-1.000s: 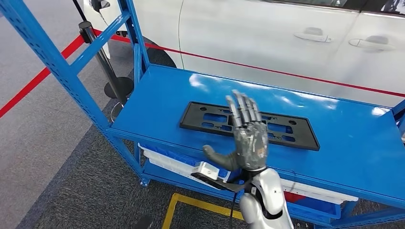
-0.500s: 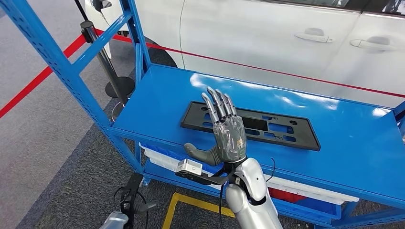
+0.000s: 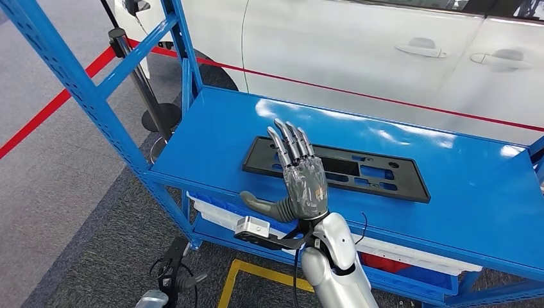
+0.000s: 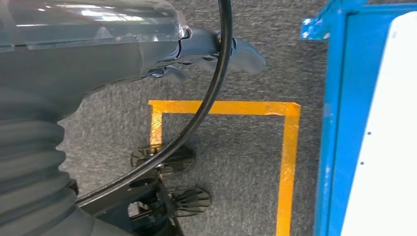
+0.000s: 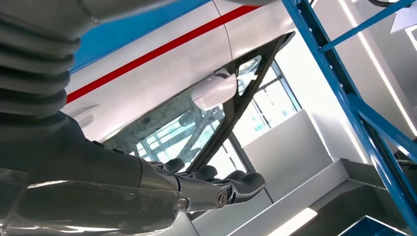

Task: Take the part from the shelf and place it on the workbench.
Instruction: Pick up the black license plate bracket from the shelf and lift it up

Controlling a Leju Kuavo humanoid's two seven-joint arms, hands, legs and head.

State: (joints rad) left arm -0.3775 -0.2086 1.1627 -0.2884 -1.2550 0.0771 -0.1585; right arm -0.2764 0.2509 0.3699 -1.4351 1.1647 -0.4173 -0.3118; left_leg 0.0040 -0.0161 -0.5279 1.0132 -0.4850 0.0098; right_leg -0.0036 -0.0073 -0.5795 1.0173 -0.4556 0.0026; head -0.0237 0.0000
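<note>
My right hand (image 3: 303, 186) is raised, fingers straight and spread, holding nothing, above the flat black plastic part (image 3: 359, 172) with cut-outs, lying on the glossy blue shelf (image 3: 462, 192).

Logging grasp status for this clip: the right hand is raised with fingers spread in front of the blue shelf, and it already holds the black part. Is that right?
Not quite. In the head view the right hand is raised with its fingers spread, but it holds nothing. The black part lies flat on the blue shelf, beyond the hand.
</note>
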